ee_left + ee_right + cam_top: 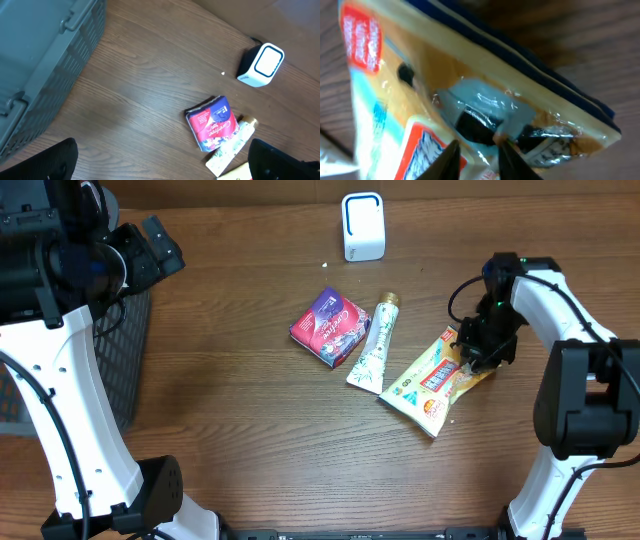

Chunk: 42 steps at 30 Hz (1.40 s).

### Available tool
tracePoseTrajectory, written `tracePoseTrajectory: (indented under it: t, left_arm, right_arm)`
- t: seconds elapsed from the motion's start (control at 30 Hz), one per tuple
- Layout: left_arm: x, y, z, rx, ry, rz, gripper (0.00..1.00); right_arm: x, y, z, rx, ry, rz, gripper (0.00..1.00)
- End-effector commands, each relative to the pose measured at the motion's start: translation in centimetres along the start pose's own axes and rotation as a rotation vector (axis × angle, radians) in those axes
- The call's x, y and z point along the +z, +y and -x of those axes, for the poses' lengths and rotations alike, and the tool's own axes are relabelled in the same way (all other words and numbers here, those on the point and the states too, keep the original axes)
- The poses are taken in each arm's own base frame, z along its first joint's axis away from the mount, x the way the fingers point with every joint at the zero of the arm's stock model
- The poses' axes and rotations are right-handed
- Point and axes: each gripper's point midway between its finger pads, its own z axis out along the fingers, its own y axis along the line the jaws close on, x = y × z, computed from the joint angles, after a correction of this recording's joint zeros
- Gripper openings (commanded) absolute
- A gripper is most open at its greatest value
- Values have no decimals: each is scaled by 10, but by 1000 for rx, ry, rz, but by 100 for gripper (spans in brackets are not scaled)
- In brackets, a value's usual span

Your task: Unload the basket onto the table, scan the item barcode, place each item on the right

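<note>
The item, a yellow snack packet (pixel 428 385) with a red and blue label, lies on the wooden table right of centre. My right gripper (pixel 476 352) is down on its right end. The right wrist view shows the packet (pixel 470 90) filling the frame, with the right gripper (pixel 479 162) part open over a fold of its crinkled film. I can make out no barcode on it. The white scanner (pixel 363 226) stands at the back centre and also shows in the left wrist view (pixel 262 65). My left gripper (pixel 160 165) hangs open high at the far left (pixel 150 245), holding nothing.
A red and purple pack (pixel 330 327) and a white floral tube (pixel 373 345) lie just left of the snack packet. A dark grey basket (pixel 125 350) stands at the left edge, under the left arm.
</note>
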Motion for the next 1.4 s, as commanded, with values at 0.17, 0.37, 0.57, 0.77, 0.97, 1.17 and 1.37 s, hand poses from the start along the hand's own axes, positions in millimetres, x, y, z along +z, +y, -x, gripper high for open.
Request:
tracePoseTrajectory:
  t: [0.17,0.37,0.57,0.77,0.97,1.17,1.37]
  left_arm:
    - [1,1,0,-3,0,5,100]
    - [1,1,0,-3,0,5,100]
    - [1,1,0,-3,-1,5,100]
    - [1,1,0,-3,-1,5,100]
    - [1,1,0,-3,0,5,100]
    - [1,1,0,-3,0,5,100]
    - [1,1,0,-3,0,5,100]
  right_arm:
    - [14,7,-7,-2,10,0,25]
    - [-30,18,2,-38,-22,12,28]
    - [-81,44,14,-76,-106,75,42]
    - [-83,94,17,-174,-159,199,31]
    - [-63,159,6,-335,-220,245,30]
    - [-48,194,2,-354,-305,203,15]
    - [-45,191,9,-298,-373,122,10]
